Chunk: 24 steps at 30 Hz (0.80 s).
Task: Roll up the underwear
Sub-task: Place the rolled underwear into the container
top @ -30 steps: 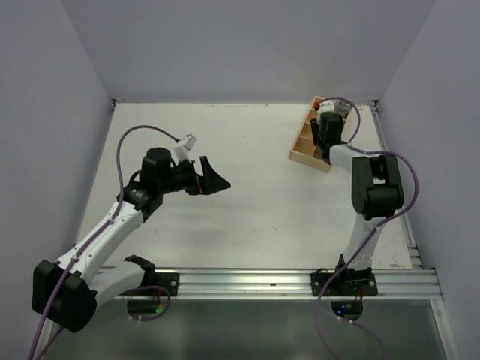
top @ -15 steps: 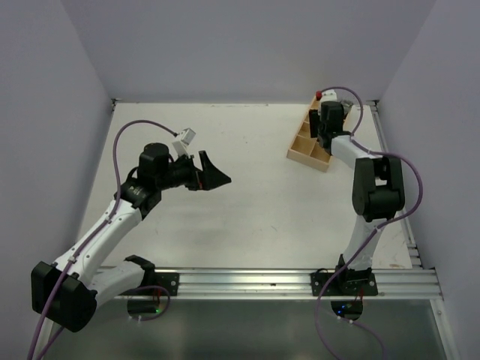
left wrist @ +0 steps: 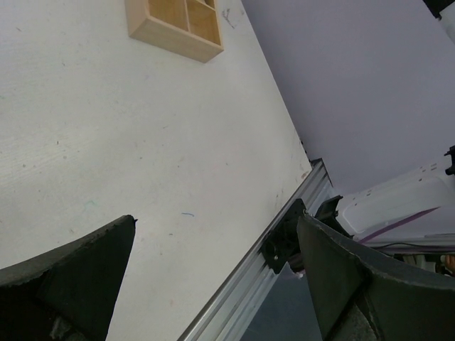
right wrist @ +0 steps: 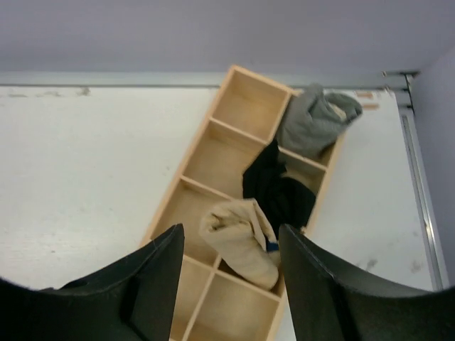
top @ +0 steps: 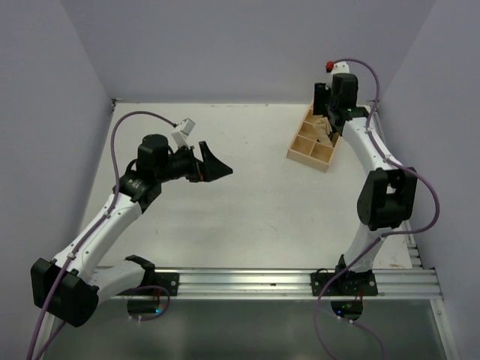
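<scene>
Tray (right wrist: 249, 106): pale wood, matt. Underwear (right wrist: 240, 240): soft beige cloth. Table (right wrist: 92, 163): matt white, scuffed.

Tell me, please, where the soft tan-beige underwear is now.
Right wrist view: the underwear lies in the light wooden compartment tray at the table's far right, against a black fabric garment.

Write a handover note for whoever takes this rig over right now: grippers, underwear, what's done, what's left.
Left gripper: open, empty, over bare table, away from the tray.
Right gripper: open, empty, above the wooden tray.
Underwear: a rolled beige bundle in the tray, next to a black garment; a gray garment lies at the far end.
Done: roll looks made and stowed.
Left: probably just check it sits in one compartment, then park both arms.
</scene>
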Motion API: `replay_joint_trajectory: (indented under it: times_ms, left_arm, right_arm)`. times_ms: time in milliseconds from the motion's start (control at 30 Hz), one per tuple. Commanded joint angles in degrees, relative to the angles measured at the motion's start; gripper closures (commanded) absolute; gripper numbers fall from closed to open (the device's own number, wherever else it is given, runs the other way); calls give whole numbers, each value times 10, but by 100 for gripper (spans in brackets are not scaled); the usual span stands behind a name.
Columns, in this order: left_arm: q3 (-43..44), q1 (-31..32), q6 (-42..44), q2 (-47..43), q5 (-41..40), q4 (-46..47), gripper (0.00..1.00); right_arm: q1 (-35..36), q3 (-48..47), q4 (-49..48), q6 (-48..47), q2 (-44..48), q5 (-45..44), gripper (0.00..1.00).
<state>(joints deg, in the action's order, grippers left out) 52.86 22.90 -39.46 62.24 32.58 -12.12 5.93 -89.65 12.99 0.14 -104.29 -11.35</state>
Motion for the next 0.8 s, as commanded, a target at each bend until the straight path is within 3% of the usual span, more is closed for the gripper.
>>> replay_joint_trajectory:
  times_ms: [0, 267, 367, 467, 767]
  left_arm:
    - [26, -2, -4, -4, -3, 0, 0]
    - [-10, -2, -1, -35, -8, -22, 0]
    - [-21, -2, -1, -48, -13, -30, 0]
    - [-33, -2, -4, -58, -17, -31, 0]
    - [-36, -2, -7, -60, -18, -30, 0]
  right_arm:
    - [-4, -84, 93, -21, -46, 110, 39]
    - [-15, -96, 95, -15, -97, 148, 38]
    - [-15, -95, 95, -20, -105, 158, 45]
    - [-15, -70, 78, -18, -88, 174, 51]
    - [-15, 3, 38, -23, -45, 180, 50]
